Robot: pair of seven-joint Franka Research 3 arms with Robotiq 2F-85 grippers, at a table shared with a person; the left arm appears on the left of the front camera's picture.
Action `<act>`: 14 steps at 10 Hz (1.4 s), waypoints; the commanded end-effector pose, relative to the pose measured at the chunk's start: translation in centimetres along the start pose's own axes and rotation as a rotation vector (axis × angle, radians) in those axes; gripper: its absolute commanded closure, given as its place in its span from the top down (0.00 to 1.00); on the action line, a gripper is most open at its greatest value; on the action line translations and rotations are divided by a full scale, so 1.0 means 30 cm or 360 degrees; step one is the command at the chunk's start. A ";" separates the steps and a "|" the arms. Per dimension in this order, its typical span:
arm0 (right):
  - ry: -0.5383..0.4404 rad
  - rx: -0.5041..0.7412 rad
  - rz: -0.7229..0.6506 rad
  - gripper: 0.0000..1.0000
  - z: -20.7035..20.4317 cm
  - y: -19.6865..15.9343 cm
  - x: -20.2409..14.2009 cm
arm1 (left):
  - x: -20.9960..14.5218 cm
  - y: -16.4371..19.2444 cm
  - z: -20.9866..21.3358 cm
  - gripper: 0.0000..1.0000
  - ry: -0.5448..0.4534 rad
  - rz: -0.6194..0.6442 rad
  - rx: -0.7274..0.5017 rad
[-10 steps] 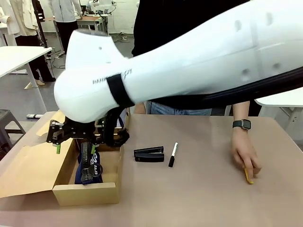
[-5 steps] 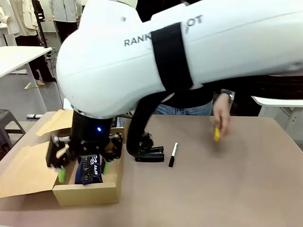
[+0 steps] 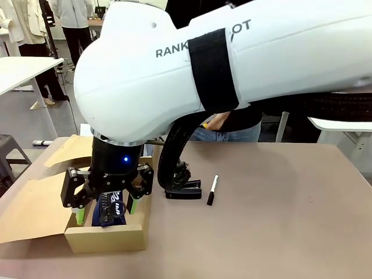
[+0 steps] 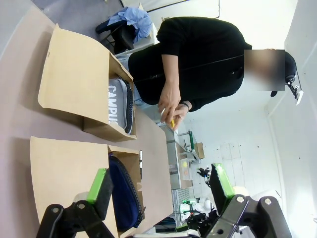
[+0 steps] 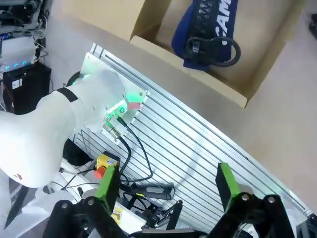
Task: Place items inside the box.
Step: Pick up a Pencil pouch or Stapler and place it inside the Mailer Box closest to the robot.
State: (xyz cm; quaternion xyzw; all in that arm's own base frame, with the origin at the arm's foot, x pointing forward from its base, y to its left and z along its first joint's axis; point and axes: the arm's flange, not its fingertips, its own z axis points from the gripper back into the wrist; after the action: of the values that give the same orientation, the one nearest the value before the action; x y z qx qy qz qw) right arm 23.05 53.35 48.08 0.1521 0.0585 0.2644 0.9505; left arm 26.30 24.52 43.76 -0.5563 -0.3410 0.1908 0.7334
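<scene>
Right gripper (image 3: 106,209) hangs over the cardboard box (image 3: 104,238), fingers spread and empty, its white arm, lettered "RANKA…OT", hiding much of the far side. Left gripper (image 4: 159,181) faces the boxes' flaps, fingers likewise apart, nothing held. In the box: navy zip pouch (image 3: 113,220); in a second box behind it, grey pouch (image 4: 119,101) marked "CAMPUS"; right of the box on the brown desk (image 3: 279,221), a black stapler (image 3: 183,190), then a black-and-white marker (image 3: 212,190); beyond the box, a person's hand (image 4: 171,106) holds the yellow utility knife (image 4: 172,122).

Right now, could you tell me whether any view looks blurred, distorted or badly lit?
Front view: sharp, but the right arm looms huge near the lens. Left wrist view: rolled sideways, the person against a washed-out wall. Right wrist view: the box reads clearly.
</scene>
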 end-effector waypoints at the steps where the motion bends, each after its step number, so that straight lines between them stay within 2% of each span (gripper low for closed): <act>1: -0.0017 0.0094 0.0027 1.00 0.033 -0.057 -0.070 | 0.000 0.000 -0.005 1.00 -0.0020 -0.0031 -0.0037; 3: -0.0186 0.0362 -0.0091 1.00 0.164 -0.257 -0.250 | 0.000 0.000 -0.005 1.00 -0.0020 -0.0031 -0.0037; 5: -0.0300 0.0742 -0.0142 1.00 0.281 -0.493 -0.468 | 0.000 0.000 -0.005 1.00 -0.0020 -0.0031 -0.0037; 7: -0.0575 0.1024 -0.0259 1.00 0.355 -0.702 -0.681 | 0.000 0.000 -0.005 1.00 -0.0020 -0.0031 -0.0037; 9: -0.1056 0.1352 -0.0672 1.00 0.340 -0.992 -0.907 | 0.000 0.000 -0.005 1.00 -0.0020 -0.0031 -0.0037; 10: -0.1195 0.1445 -0.0795 1.00 0.283 -1.108 -0.985 | 0.000 0.000 -0.005 1.00 -0.0020 -0.0031 -0.0037; 12: -0.1232 0.1665 -0.0841 1.00 0.134 -1.246 -1.073 | 0.000 0.000 -0.005 1.00 -0.0020 -0.0031 -0.0037; 13: -0.1176 0.1721 -0.0718 1.00 0.040 -1.288 -1.100 | 0.000 0.000 -0.005 1.00 -0.0020 -0.0031 -0.0037; 14: -0.1048 0.1663 -0.0571 1.00 -0.055 -1.306 -1.125 | 0.000 0.000 -0.005 1.00 -0.0020 -0.0031 -0.0037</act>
State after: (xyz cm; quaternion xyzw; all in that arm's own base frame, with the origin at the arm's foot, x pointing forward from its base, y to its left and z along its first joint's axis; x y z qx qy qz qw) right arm 28.73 6.50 58.12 0.6518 -0.1137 -0.0931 0.7440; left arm 26.28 24.53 43.75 -0.5562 -0.3412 0.1909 0.7333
